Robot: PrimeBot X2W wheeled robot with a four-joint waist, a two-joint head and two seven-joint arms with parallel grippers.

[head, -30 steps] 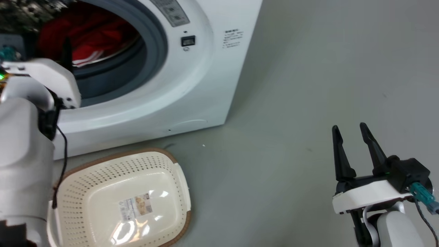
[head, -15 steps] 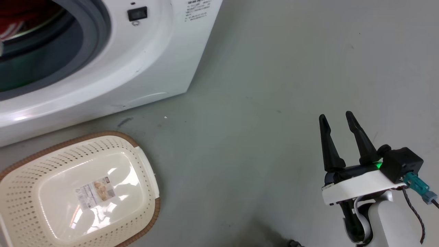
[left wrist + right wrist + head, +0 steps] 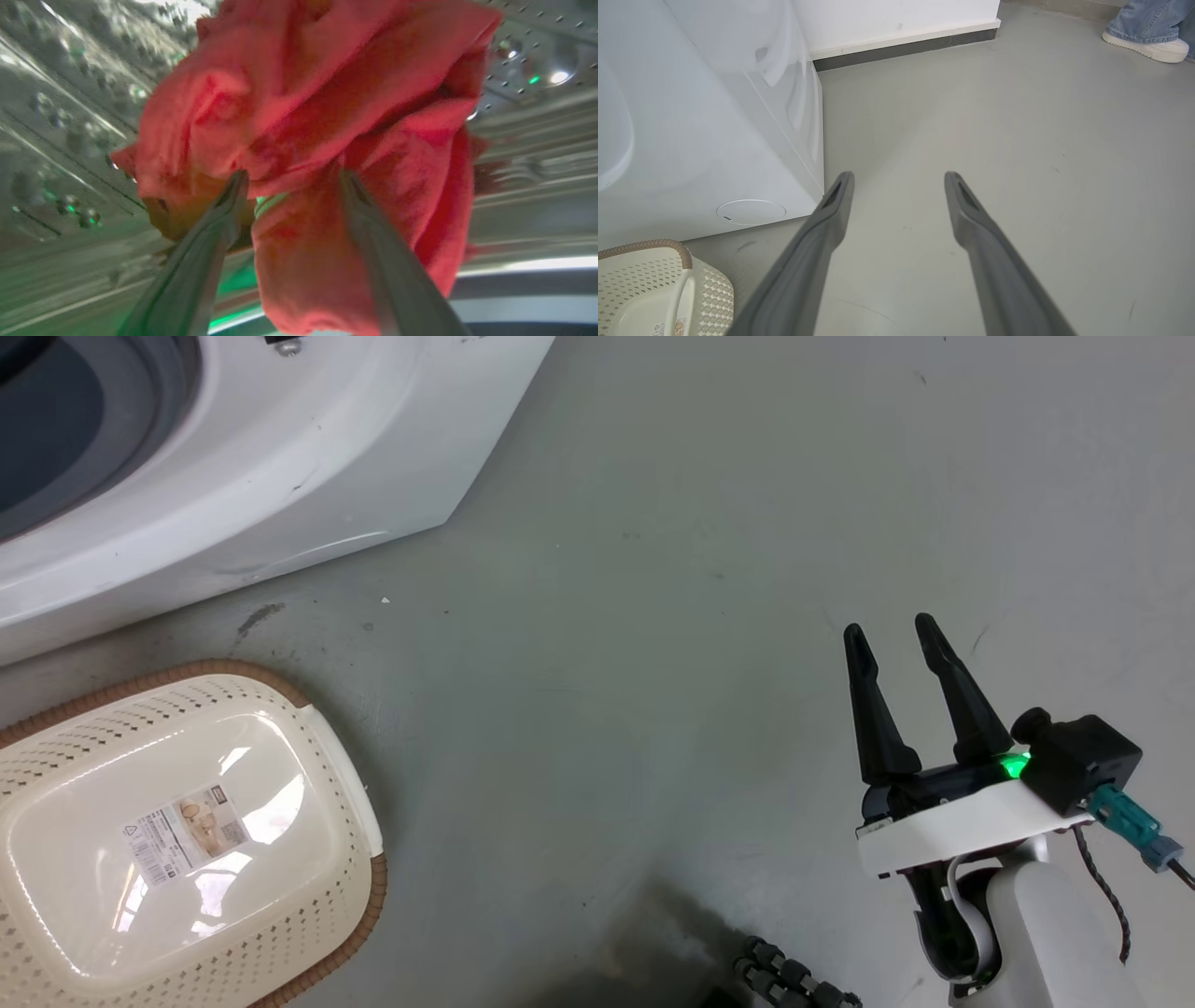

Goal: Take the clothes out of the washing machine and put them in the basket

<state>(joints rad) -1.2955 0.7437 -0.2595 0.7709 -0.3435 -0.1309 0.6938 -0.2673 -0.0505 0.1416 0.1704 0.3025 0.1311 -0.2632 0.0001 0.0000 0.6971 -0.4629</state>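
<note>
1. My left claw (image 3: 292, 184) is spread, tips sunk in the red clothes (image 3: 327, 93) inside the drum (image 3: 70, 116); no pinch yet.
2. My right claw (image 3: 887, 625) still hovers spread over bare floor (image 3: 653, 569).
3. My head and both arms have moved. The basket (image 3: 187, 668) stays empty on the floor, near the washing machine (image 3: 280, 476), so the lift-out remains.

Red clothes (image 3: 303, 93); cream dotted basket (image 3: 322, 896), brown-rimmed.
</note>
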